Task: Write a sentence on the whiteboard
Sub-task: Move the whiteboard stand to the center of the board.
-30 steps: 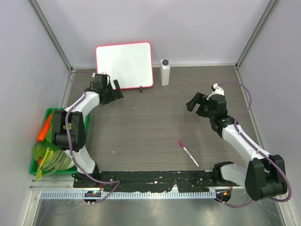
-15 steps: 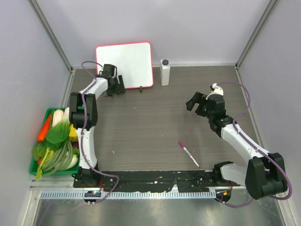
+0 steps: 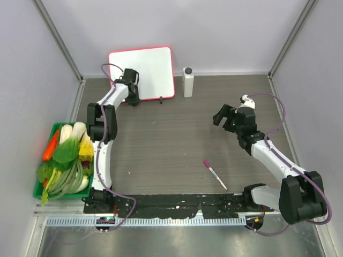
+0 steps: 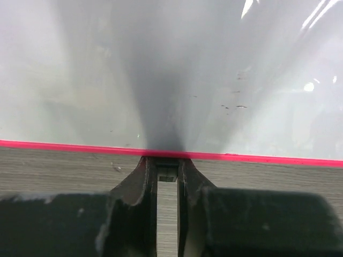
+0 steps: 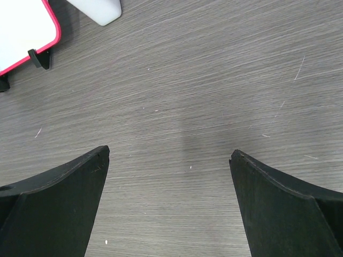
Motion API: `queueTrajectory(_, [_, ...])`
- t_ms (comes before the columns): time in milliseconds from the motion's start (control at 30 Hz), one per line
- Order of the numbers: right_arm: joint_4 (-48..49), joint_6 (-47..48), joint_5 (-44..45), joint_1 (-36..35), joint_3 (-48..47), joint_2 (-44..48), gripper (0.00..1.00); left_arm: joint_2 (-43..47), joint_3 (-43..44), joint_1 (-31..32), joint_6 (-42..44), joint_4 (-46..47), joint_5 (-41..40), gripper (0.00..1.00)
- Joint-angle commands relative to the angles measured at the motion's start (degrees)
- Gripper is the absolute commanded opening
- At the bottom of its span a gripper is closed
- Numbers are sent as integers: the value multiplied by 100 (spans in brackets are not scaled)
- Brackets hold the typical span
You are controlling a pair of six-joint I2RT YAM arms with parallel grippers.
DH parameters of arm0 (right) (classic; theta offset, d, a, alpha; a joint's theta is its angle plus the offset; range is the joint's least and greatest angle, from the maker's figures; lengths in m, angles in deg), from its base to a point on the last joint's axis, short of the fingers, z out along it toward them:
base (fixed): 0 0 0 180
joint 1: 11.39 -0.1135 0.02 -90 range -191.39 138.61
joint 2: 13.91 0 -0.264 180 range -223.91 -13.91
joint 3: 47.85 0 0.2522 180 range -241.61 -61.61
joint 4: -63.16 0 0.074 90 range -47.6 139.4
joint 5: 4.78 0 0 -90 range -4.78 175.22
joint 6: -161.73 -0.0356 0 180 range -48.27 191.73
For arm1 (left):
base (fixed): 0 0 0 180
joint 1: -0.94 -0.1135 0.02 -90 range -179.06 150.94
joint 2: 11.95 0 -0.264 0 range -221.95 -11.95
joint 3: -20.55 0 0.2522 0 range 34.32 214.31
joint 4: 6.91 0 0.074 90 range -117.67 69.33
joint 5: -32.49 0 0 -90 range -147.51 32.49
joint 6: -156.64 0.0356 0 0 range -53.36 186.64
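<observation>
The whiteboard (image 3: 142, 69), upright at the far edge of the table (image 3: 171, 144) by the back wall, we see the left gripper (image 4: 167, 163) pinching the small black foot under its pink bottom edge, right gripper (image 5: 170, 155) spread wide over the wood.

No writing, label or number can be read anywhere; the whiteboard (image 3: 142, 72) shows no legible words.
</observation>
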Motion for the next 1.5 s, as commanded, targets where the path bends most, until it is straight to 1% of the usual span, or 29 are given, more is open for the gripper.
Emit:
queueTrajectory(0, [351, -77, 51, -21, -102, -19, 99, 25, -197, 54, 60, -74, -211, 1])
queueTrajectory(100, [360, -95, -19, -21, -128, -45, 99, 219, -452, 107, 78, 31, -185, 0])
queueTrajectory(133, [151, -78, -141, -21, -276, -98, 99, 315, -618, 142, 51, -47, -133, 0])
queueTrajectory(233, [44, -77, -186, -21, -331, -151, 99, 579, -1189, 221, -36, 136, -27, 0])
queueTrajectory(267, [61, -112, -447, -21, -287, -160, 99, 684, -1374, 265, -63, 206, 8, 0])
queueTrajectory(333, [96, -165, -625, -21, -234, -221, 99, 755, -1586, 344, -98, 242, -9, 0])
queueTrajectory(467, [97, -244, -968, -21, -234, -432, 99, 817, -1761, 546, -177, -91, -307, 0])
queueTrajectory(567, [79, -245, -1196, -21, -243, -529, 99, 1001, -2226, 722, -317, -4, -527, 0])
queueTrajectory(700, [44, -201, -1258, -21, -251, -485, 99, 1361, -2807, 880, -467, 136, -545, 0])
queueTrajectory(967, [-97, -157, -1259, -21, -295, -353, 99, 2284, -4143, 1214, -906, 787, -290, 0])
queueTrajectory(1100, [-141, -148, -1276, -21, -260, -292, 100, 2600, -4583, 1425, -1143, 980, -316, 0])
queueTrajectory(1300, [-141, -113, -1285, -21, -243, -195, 100, 3066, -5206, 1882, -1618, 963, -615, 0])
queueTrajectory(1333, [-297, -113, -1285, -21, -243, -169, 100, 3128, -5321, 1952, -1706, 989, -624, 0])
queueTrajectory(1400, [-299, -121, -1276, -21, -208, -134, 99, 3242, -5505, 2084, -1855, 1024, -650, 0])
queueTrajectory(1467, [-325, -122, -1285, -21, -199, -116, 99, 3287, -5655, 2251, -1891, 1042, -703, 0])
